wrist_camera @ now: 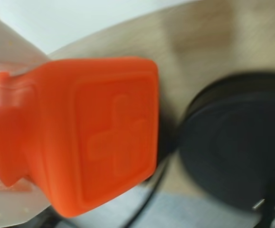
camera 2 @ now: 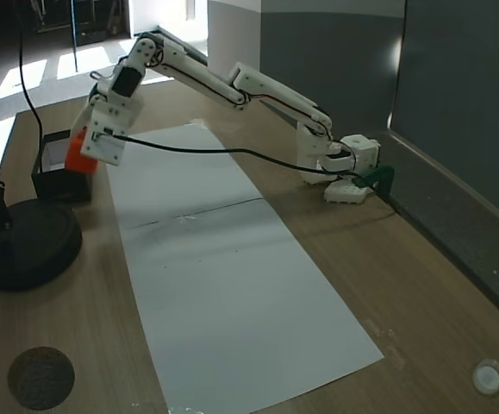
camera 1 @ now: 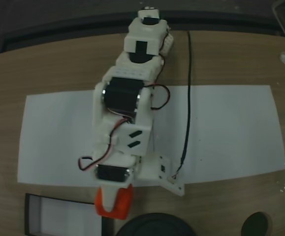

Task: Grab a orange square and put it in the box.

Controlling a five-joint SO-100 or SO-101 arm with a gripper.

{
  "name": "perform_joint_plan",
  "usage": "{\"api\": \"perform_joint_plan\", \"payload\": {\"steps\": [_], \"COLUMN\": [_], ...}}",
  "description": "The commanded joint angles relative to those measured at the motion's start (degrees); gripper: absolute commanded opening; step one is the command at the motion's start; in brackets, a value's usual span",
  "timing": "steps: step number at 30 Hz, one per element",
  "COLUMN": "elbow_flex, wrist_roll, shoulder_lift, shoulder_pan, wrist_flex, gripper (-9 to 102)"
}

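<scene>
White jointed arm (camera 2: 232,82) stretched far across the wooden table (camera 2: 421,285), wrist bent down, white-fingered gripper (camera 1: 113,204) pinching the small bright orange square (wrist_camera: 104,137), held aloft at the near corner of the shallow black-rimmed box (camera 1: 31,216), beside a round black disc (camera 2: 25,246).
</scene>
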Motion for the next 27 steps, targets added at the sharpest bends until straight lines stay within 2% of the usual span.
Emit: {"api": "perform_joint_plan", "payload": {"steps": [1,6,27], "elbow_flex": [-6.24,-5.54,-5.71], "wrist_roll": [-1.49,-1.41,-1.23], "shoulder_lift": [12.83,14.94,-5.45], "shoulder_pan": [7.21,13.27,10.37], "wrist_flex": [-4.83,-10.63,-20.57], "gripper": [3,3,3]}}
